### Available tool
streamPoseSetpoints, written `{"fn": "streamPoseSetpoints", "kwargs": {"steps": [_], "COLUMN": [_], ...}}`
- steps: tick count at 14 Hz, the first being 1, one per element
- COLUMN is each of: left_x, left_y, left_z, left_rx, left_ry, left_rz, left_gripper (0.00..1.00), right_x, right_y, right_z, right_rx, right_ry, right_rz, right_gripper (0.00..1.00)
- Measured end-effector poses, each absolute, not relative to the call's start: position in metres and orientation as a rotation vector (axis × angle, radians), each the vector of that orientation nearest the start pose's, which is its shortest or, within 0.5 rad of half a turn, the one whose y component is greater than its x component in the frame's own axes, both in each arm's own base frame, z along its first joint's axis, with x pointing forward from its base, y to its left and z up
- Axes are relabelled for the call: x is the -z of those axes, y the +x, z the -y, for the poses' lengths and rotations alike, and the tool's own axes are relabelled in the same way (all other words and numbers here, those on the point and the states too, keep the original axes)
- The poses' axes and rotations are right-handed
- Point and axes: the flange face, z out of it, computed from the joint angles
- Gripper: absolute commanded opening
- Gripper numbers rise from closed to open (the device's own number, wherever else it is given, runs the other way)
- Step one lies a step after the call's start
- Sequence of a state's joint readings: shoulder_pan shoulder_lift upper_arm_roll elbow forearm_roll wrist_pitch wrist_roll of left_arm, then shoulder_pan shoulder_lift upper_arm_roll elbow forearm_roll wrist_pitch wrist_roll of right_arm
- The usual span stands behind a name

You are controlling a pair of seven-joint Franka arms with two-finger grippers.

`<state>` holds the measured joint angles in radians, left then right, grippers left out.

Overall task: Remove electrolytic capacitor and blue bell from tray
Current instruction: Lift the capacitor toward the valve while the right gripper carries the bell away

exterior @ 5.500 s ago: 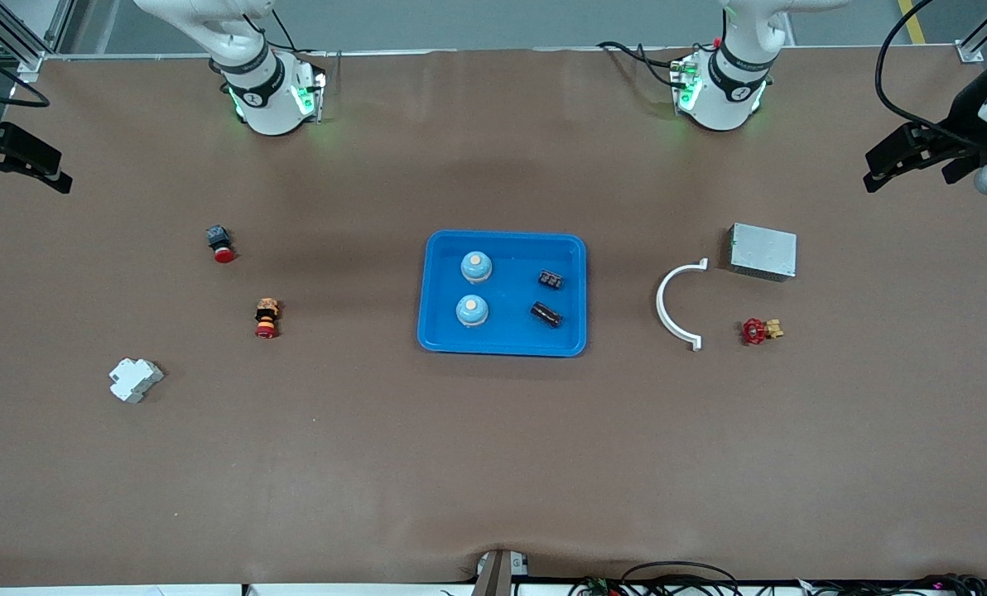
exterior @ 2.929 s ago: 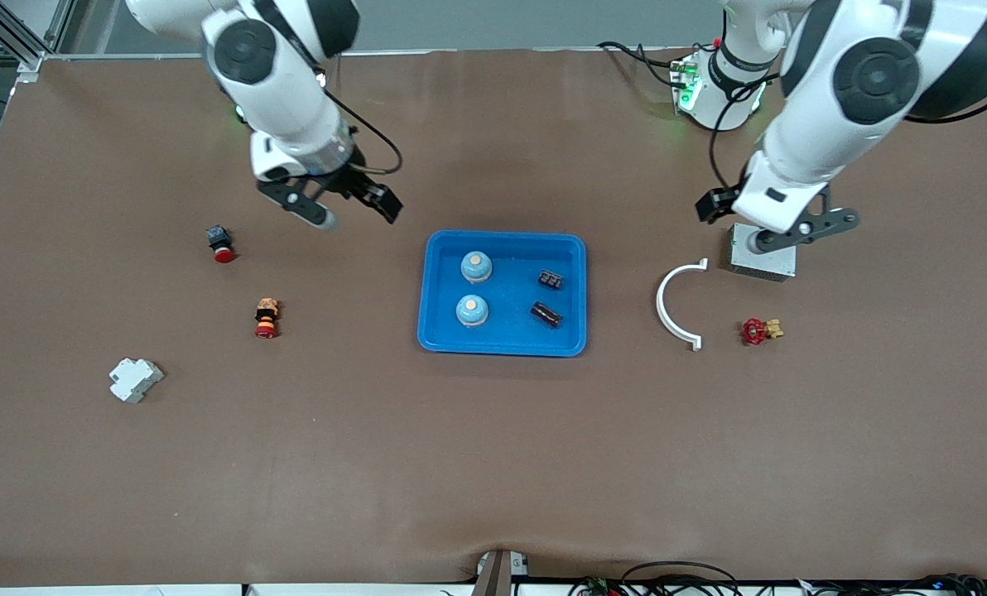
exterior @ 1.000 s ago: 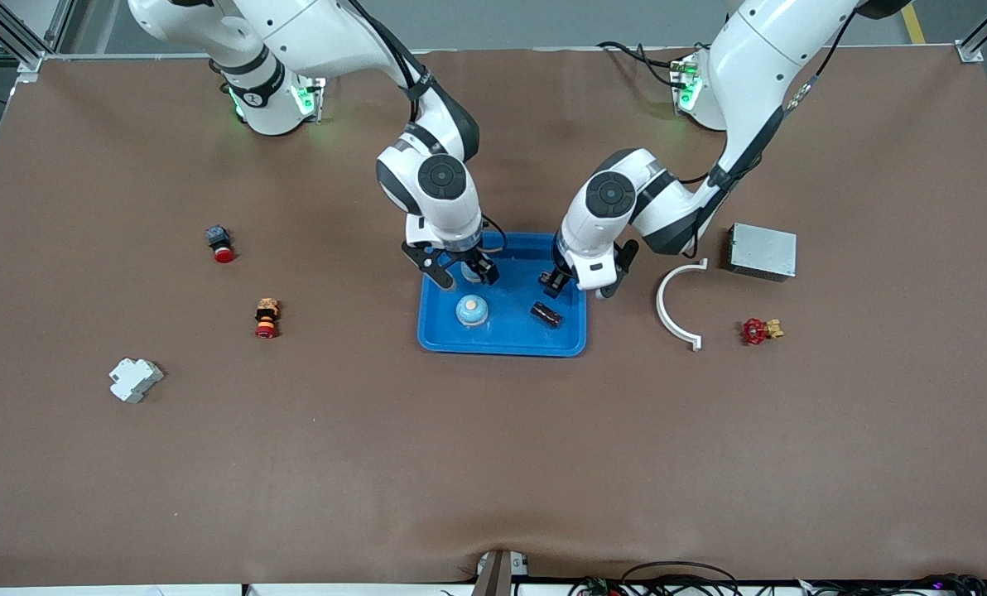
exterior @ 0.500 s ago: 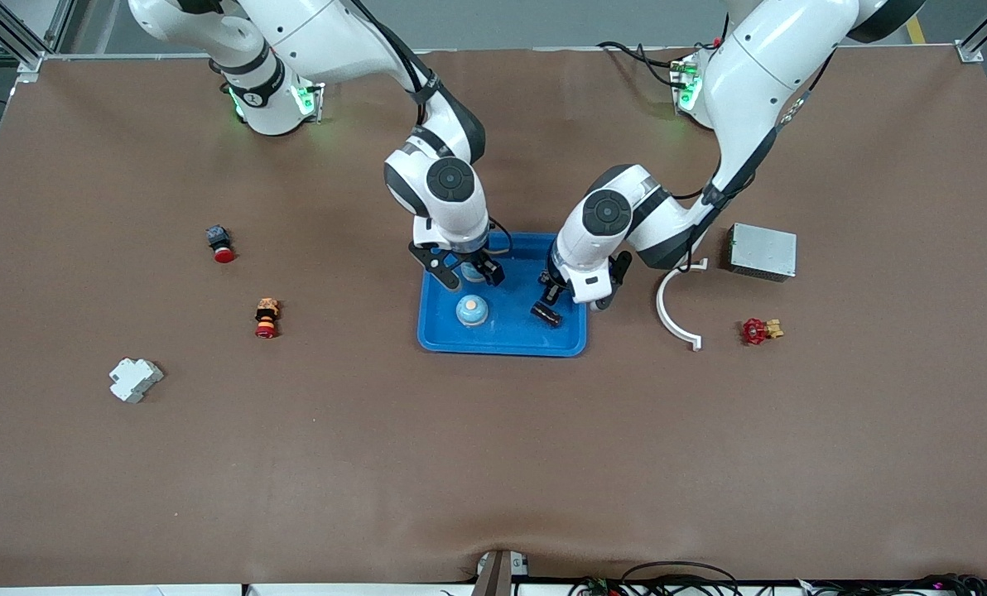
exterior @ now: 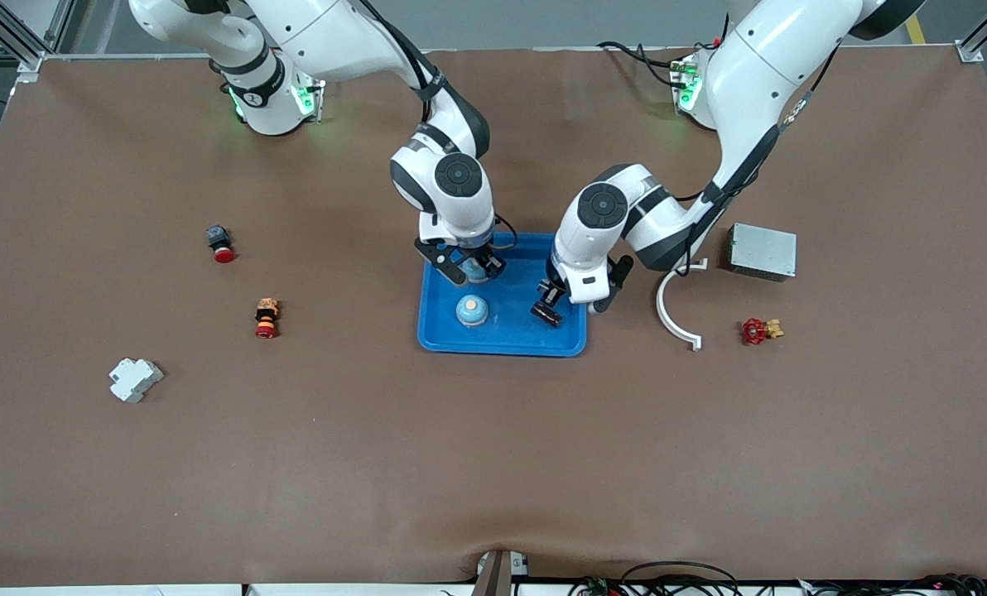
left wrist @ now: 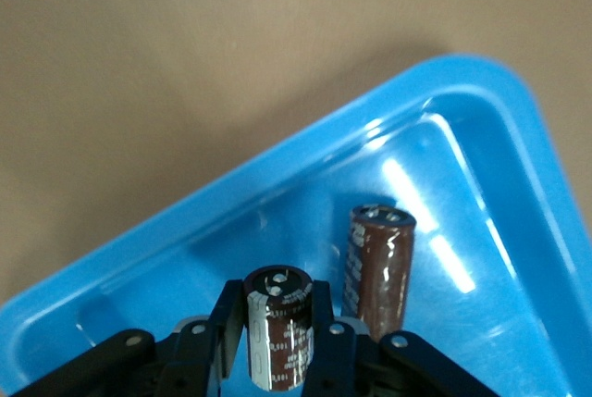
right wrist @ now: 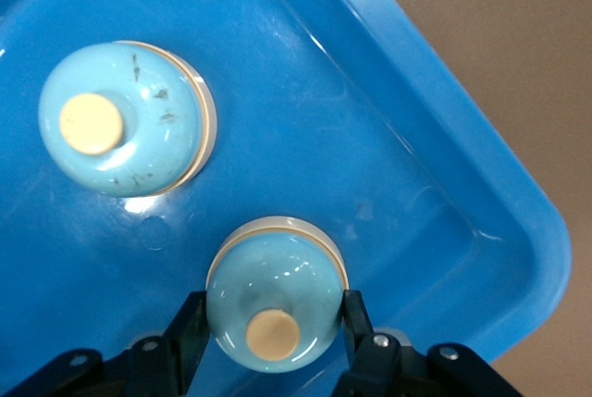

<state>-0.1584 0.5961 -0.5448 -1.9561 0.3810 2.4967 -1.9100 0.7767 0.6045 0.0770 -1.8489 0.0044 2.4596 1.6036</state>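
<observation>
A blue tray (exterior: 502,351) sits mid-table. My right gripper (exterior: 465,266) reaches into it and is shut on a light blue bell (right wrist: 276,297), its fingers (right wrist: 356,316) pressing both sides of the dome. A second bell (exterior: 472,310) (right wrist: 125,129) stands in the tray, nearer the front camera. My left gripper (exterior: 550,295) is in the tray at the left arm's end, shut on a dark capacitor (left wrist: 276,341) lying on its side. Another capacitor (left wrist: 379,263) (exterior: 546,314) lies flat on the tray floor beside it.
Toward the left arm's end lie a white curved piece (exterior: 695,341), a grey metal box (exterior: 763,251) and a red valve (exterior: 757,331). Toward the right arm's end are a red push button (exterior: 221,244), a red-and-yellow button (exterior: 267,319) and a white breaker (exterior: 135,379).
Both arms came in from the table's ends and lowered into the tray. The right gripper shut on one bell and the left gripper shut on one capacitor.
</observation>
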Motion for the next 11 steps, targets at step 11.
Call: {"fn": "streamPoseSetpoints", "kwargs": {"steps": [11], "left_x": [-0.336], "left_y": [0.536], "left_z": [0.288], "left_rx": [0.096], "left_ry": [-2.881], "left_rz": [1.080], "left_gripper": [0.00], "right_x": [-0.273], "right_y": [0.464], "right_z": [-0.452], "right_rx": [-0.194], "right_ry": [-3.135], "right_rz": [-1.069], "right_gripper": [0.00]}}
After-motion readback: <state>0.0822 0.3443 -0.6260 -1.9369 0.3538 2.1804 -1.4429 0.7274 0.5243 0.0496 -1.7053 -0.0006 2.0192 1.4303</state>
